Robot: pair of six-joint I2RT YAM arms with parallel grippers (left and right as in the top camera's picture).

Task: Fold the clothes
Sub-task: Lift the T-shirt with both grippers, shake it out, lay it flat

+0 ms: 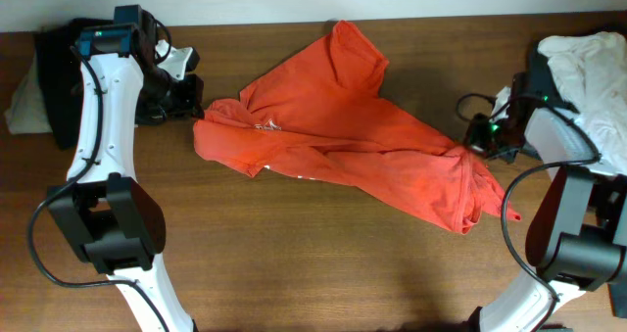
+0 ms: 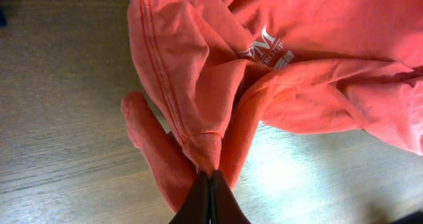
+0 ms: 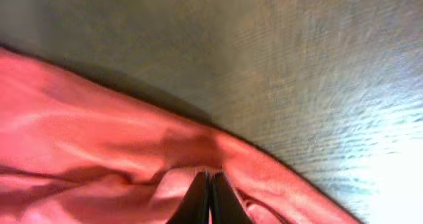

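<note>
Your left tool [image 2: 209,179] has its fingers pressed together on a gathered fold of the orange-red T-shirt [image 1: 343,126], and the pinched cloth rises straight out of the fingertips. Just ahead of that tool the fabric spreads upward in creased layers, with a stitched hem running along the left side. The white lettering [image 2: 268,52] sits further out, ahead and to the tool's right. Bare worktop [image 2: 59,118] shows on either side of the pinched fold. Your right tool [image 3: 209,178] is also closed, with its fingertips meeting in a small bunch of the same shirt. The shirt's edge runs across just beyond those tips, and past it there is only worktop. From overhead, the T-shirt lies crumpled and stretched between your two tools, one end at the left tool [image 1: 191,105] and the other end gathered at the right tool [image 1: 473,141]. A sleeve points away toward the worktop's far edge. Behind the right tool's arm lies a heap of white garments [image 1: 598,68]. Behind the left tool's arm there is dark clothing [image 1: 59,48], with a pale piece [image 1: 24,107] beside it.
</note>
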